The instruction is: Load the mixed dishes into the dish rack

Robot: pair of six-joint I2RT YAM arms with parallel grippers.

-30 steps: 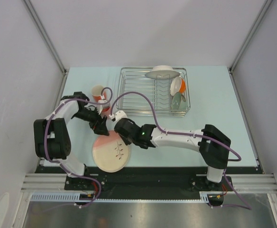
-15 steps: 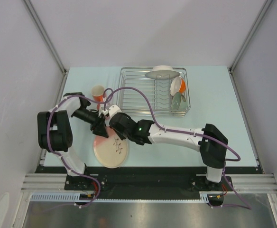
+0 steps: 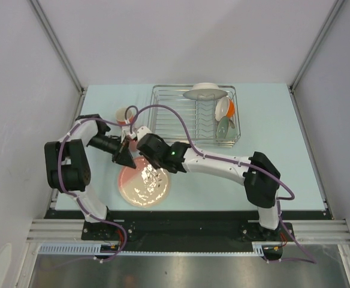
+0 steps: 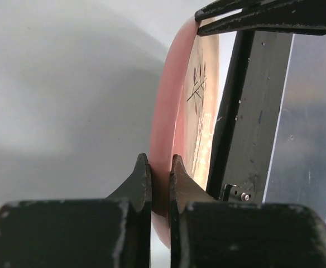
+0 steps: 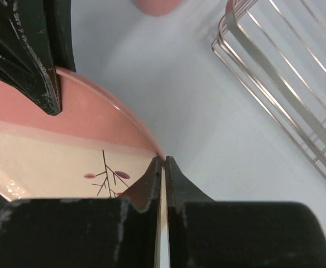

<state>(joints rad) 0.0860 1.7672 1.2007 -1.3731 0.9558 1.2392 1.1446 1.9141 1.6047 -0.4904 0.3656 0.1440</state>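
The cream-and-pink plate point(image 3: 144, 185) sits at lower left-centre of the top view, its glossy face turned up toward the camera above the pale surface point(image 3: 271, 156). It is lifted clear of the surface. The left tool point(image 4: 160, 163) is pinching the plate's pink rim, and the right tool point(image 5: 162, 163) is pinching the rim close beside it, near the leaf sprig.

Farther up, an orange cup point(image 3: 123, 114) stands just left of the dish rack point(image 3: 181, 142). On the rack's right side are a pale green bowl point(image 3: 224, 127) and a small white-and-orange bowl point(image 3: 225, 108). The large white plate point(image 3: 206, 92) sits at its far end.
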